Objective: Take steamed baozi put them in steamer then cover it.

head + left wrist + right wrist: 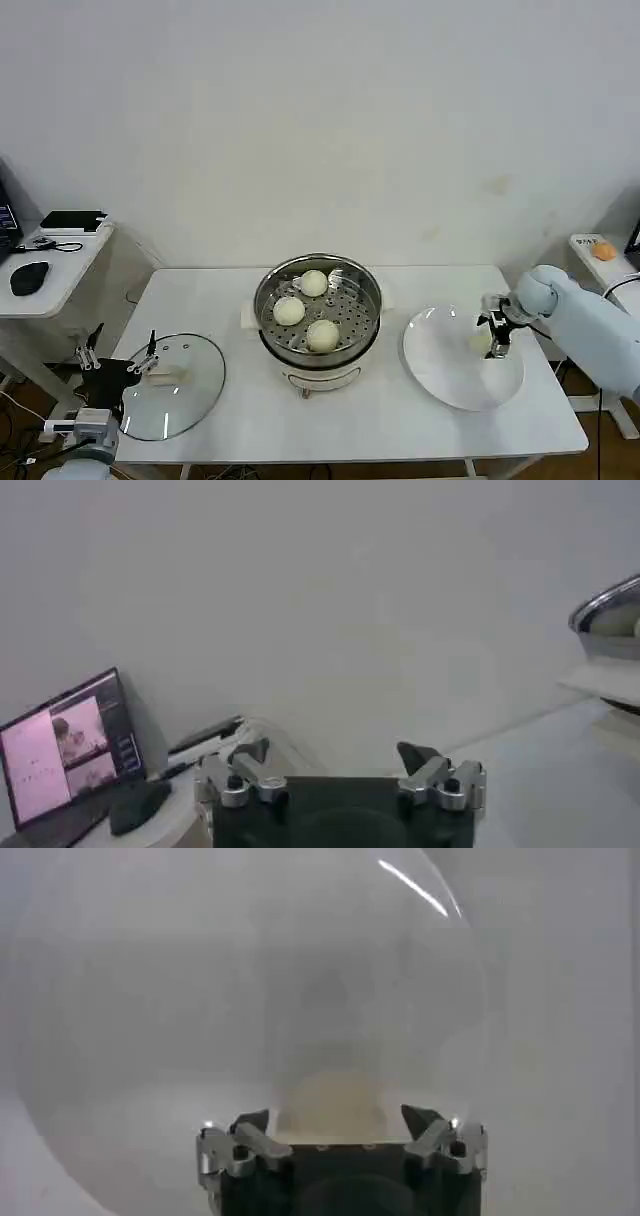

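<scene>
Three small round cream-white steamed baozi (pixel 305 309) lie on the perforated tray inside the round shiny stainless-steel steamer (pixel 368 288), and the fourth bun (pixel 335 1110) lies on the flat white plate (pixel 440 375), between the spread fingers of the right gripper (pixel 495 336). The left gripper (pixel 120 357) hovers with its fingers apart at the table's left edge, just beside the round clear glass cover (pixel 190 385), which lies flat on the white table (pixel 350 430).
</scene>
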You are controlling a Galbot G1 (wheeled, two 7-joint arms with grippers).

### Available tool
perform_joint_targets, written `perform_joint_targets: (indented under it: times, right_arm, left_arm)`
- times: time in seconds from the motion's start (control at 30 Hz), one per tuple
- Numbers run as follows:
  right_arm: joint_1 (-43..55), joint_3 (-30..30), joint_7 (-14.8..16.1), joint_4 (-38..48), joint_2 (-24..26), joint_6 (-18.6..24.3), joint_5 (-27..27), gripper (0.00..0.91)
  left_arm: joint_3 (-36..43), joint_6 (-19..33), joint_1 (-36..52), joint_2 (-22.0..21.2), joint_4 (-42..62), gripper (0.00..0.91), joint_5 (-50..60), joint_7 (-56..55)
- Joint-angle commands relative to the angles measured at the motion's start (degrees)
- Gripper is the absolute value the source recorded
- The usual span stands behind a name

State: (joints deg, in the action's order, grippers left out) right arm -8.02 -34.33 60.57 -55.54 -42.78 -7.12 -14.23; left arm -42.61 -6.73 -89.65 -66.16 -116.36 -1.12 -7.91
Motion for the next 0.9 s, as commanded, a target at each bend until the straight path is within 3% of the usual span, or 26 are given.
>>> perform_joint_targets:
  times: [0.03, 0.2, 0.4, 0.67, 0.9]
  right_arm:
    - [-0.57, 0.74, 0.05, 2.07, -1.40, -0.03, -1.38, 0.776]
    - [-0.21, 0.80, 0.19, 2.08, -1.16, -0.37, -1.25, 0.685]
    - [2.12, -1.59, 0.88, -0.76, 0.14, -1.55, 0.87, 0.695]
    - [18.05, -13.17, 1.45, -13.08, 4.70, -7.15, 10.10, 0.695]
    - [32.00, -23.07, -0.34, -21.38, 3.36, -11.88, 21.71, 0.705]
  left_arm:
    - [0.05, 0.02, 0.04, -0.11, 0.06, 0.907, 0.05, -0.01]
    - [0.07, 0.06, 0.06, -0.09, 0.06, 0.907, 0.05, -0.02]
    - [-0.10, 0.04, -0.12, 0.10, -0.05, 0.907, 0.03, -0.03]
    - [-0.38, -0.11, -0.06, 0.24, -0.45, 0.907, -0.14, -0.02]
    - [-0.38, -0.08, 0.06, 0.14, -0.61, 0.907, -0.11, -0.03]
